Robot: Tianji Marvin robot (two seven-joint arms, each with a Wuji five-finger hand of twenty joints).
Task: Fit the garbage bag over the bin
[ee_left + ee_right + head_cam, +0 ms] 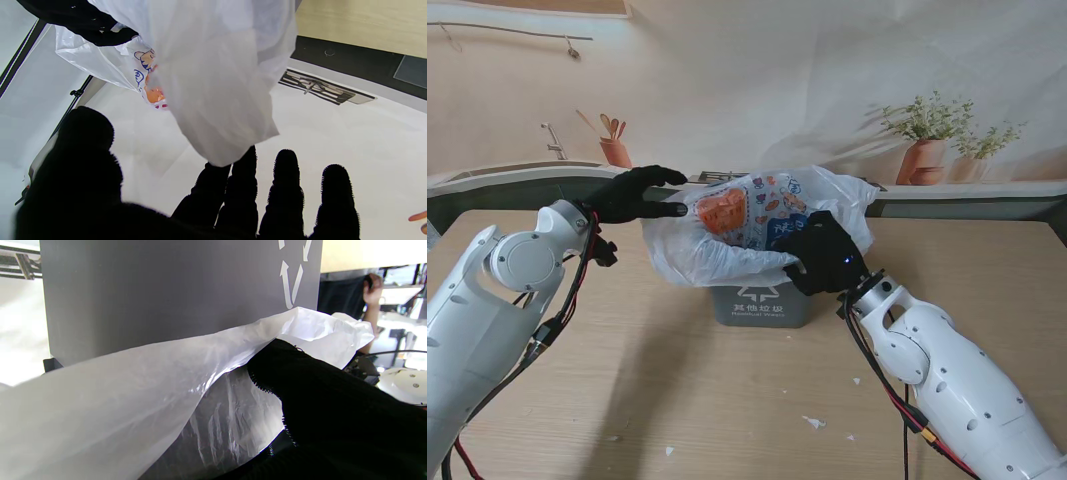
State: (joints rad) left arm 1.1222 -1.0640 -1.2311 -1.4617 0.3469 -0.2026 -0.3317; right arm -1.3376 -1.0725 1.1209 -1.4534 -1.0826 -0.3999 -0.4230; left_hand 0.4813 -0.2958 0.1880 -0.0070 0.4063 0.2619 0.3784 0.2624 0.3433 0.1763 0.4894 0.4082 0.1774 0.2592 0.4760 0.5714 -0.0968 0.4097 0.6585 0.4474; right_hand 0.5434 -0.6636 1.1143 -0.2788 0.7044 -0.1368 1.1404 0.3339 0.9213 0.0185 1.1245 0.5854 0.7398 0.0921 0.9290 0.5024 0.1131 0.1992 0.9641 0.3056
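Right hand (825, 255) pinches bag (757, 225) at bin (760, 304) front rim; left hand (635, 193) spread, touching bag's left side.

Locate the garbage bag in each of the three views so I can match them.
Stand view: garbage bag draped over the grey bin, centre.
Left wrist view: hanging just beyond the fingertips.
Right wrist view: stretched across the bin's wall.
Shared landmark: its white plastic film.
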